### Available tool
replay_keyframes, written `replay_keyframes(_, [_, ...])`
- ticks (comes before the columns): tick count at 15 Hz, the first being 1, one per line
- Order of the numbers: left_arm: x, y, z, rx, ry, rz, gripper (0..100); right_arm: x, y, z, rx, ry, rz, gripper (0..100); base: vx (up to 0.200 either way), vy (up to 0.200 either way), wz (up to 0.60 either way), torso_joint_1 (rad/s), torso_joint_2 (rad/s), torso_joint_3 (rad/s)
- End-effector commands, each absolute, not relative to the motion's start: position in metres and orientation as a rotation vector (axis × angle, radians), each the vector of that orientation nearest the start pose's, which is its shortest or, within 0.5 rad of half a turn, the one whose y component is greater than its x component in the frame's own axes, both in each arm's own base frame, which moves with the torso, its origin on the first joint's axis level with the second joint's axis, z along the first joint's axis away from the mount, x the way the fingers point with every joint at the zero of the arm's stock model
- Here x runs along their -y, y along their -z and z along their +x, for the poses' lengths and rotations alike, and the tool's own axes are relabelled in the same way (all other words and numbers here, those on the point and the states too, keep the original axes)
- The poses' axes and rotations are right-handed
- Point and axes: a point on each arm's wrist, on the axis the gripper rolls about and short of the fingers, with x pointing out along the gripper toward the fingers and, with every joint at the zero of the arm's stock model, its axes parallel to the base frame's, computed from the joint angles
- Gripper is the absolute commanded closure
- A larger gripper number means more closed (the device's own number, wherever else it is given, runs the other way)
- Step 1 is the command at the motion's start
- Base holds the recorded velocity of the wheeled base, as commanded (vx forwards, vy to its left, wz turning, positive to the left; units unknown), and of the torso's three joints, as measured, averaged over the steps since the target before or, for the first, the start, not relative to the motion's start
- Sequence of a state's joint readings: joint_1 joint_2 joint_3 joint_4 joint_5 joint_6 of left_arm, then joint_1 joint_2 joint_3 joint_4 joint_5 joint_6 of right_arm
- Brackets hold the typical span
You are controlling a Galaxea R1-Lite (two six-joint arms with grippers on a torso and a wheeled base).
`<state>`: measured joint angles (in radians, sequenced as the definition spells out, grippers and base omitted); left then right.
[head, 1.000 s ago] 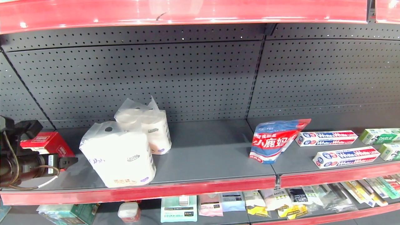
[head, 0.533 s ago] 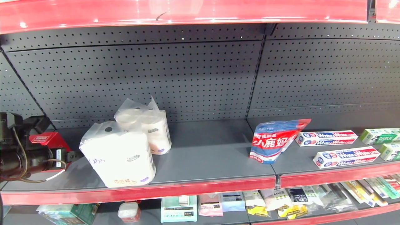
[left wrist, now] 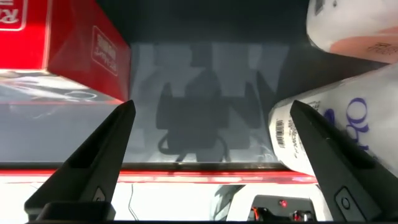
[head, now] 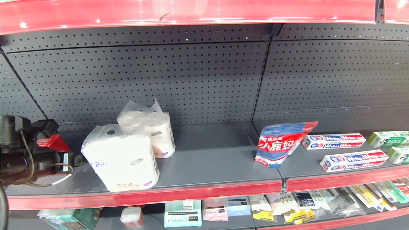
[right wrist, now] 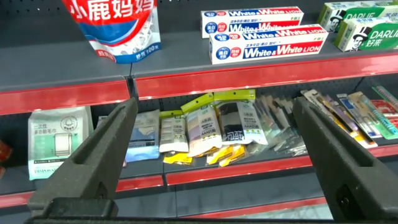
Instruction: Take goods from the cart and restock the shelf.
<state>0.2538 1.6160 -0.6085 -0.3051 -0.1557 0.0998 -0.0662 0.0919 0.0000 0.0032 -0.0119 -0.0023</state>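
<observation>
On the grey middle shelf (head: 207,159), my left gripper (head: 67,144) is at the far left end, open, with nothing between its fingers. A red box (head: 51,142) stands just beyond it near the back panel. In the left wrist view the red box (left wrist: 62,43) lies off one finger's side and a white tissue-roll pack (left wrist: 348,124) off the other, with bare shelf between the open gripper (left wrist: 211,168). Two tissue-roll packs (head: 123,159) (head: 150,127) stand to the right. My right gripper (right wrist: 214,168) hangs open before the shelf front, below a blue-and-red pouch (right wrist: 115,25).
The blue-and-red pouch (head: 281,143) leans mid-shelf. Right of it lie toothpaste boxes (head: 353,159) and green boxes (head: 388,139). The lower shelf (right wrist: 217,93) holds several small hanging packets (right wrist: 211,124). A perforated back panel (head: 191,80) closes the rear.
My left arm has moved right and slightly up, deeper over the shelf, and now covers more of the red box. The goods on the shelf have stayed put.
</observation>
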Motion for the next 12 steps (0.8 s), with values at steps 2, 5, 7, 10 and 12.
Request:
replay_keyframes(2, [-0.0585, -0.1258, 0.2417, -0.693, -0.055, -0.048, 0, -0.0008, -0.0770, -0.0157, -0.097, 0.078, 0.000, 0, 0.000, 0.000, 0.00, 0.000, 0.00, 0.000])
replay_keyframes(5, [-0.0578, -0.1247, 0.2424, -0.697, -0.049, -0.049, 0, -0.0008, -0.0770, -0.0157, -0.097, 0.078, 0.000, 0, 0.000, 0.000, 0.00, 0.000, 0.00, 0.000])
replay_keyframes(7, [-0.0546, -0.1239, 0.2440, -0.700, -0.036, -0.044, 0, -0.0008, -0.0770, -0.0157, -0.097, 0.078, 0.000, 0, 0.000, 0.000, 0.00, 0.000, 0.00, 0.000])
replay_keyframes(10, [-0.0514, -0.1246, 0.2472, -0.696, -0.022, -0.040, 0, -0.0008, -0.0770, -0.0157, -0.097, 0.078, 0.000, 0, 0.000, 0.000, 0.00, 0.000, 0.00, 0.000])
replay_keyframes(12, [-0.0491, -0.1264, 0.2495, -0.689, -0.012, -0.034, 0, -0.0008, -0.0770, -0.0157, -0.097, 0.078, 0.000, 0, 0.000, 0.000, 0.00, 0.000, 0.00, 0.000])
